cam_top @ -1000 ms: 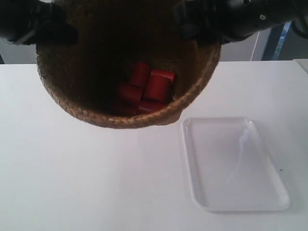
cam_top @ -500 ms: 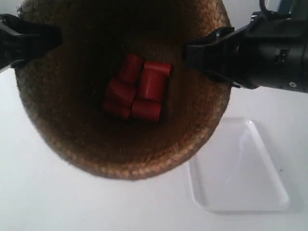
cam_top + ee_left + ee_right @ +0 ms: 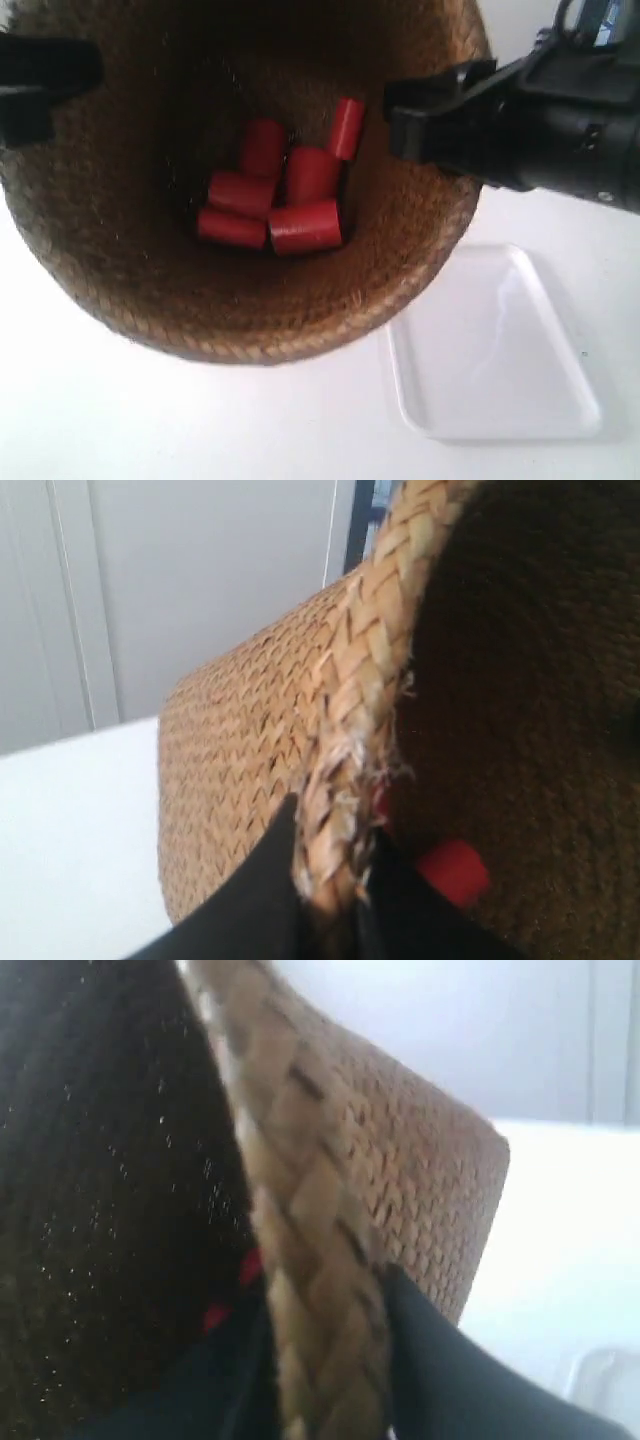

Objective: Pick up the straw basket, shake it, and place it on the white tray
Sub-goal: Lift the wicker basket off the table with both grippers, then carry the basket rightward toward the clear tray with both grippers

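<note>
The straw basket (image 3: 120, 250) hangs high above the table and fills most of the exterior view, its mouth facing the camera. Several red cylinders (image 3: 275, 195) lie loose on its dark bottom. My left gripper (image 3: 335, 880) is shut on the braided rim (image 3: 375, 670), one finger outside the wall and one inside. My right gripper (image 3: 325, 1360) is shut on the opposite rim (image 3: 290, 1190) in the same way. The white tray (image 3: 500, 345) lies flat on the table, below and to the right of the basket, partly covered by it.
The white table (image 3: 150, 420) stretches under the basket. The arm at the exterior view's right (image 3: 540, 125) reaches in above the tray; the other arm (image 3: 40, 80) enters at the left edge. A pale wall (image 3: 200, 580) stands behind.
The basket has moved toward the camera and shifted slightly left. The red cylinders inside have jumbled; one has hopped up toward the far wall. Both grippers keep their hold.
</note>
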Motion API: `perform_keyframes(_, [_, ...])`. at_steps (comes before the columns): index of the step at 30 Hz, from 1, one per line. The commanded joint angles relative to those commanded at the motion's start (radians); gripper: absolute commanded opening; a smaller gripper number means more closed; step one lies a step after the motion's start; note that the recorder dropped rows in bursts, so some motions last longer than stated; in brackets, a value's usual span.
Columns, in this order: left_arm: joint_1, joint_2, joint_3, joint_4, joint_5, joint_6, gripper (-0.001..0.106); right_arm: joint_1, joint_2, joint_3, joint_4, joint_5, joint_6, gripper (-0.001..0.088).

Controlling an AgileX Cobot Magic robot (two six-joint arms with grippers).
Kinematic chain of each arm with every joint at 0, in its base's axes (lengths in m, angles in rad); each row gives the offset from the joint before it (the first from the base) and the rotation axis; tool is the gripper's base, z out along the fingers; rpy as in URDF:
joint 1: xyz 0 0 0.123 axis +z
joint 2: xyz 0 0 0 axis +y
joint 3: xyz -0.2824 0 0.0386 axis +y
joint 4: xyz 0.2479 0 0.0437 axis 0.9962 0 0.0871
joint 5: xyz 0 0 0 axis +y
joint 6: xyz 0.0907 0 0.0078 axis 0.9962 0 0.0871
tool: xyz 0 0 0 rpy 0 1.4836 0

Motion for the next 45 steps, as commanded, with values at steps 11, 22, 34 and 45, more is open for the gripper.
perform_keyframes(11, [0.0,0.032,-0.002,0.003,-0.034,-0.005,0.0,0.019,-0.009,0.01,-0.077,-0.081,0.065,0.0])
perform_keyframes(22, [-0.005,0.043,-0.012,0.007,-0.054,0.004,0.0,0.051,-0.019,0.047,-0.022,-0.17,0.012,0.0])
perform_keyframes(34, [-0.014,0.018,-0.061,0.039,-0.005,0.013,0.0,0.098,-0.017,0.047,-0.017,-0.172,0.032,0.0])
perform_keyframes(45, [-0.011,0.027,-0.084,0.051,0.027,0.041,0.0,0.083,-0.013,0.033,0.003,-0.253,-0.047,0.0])
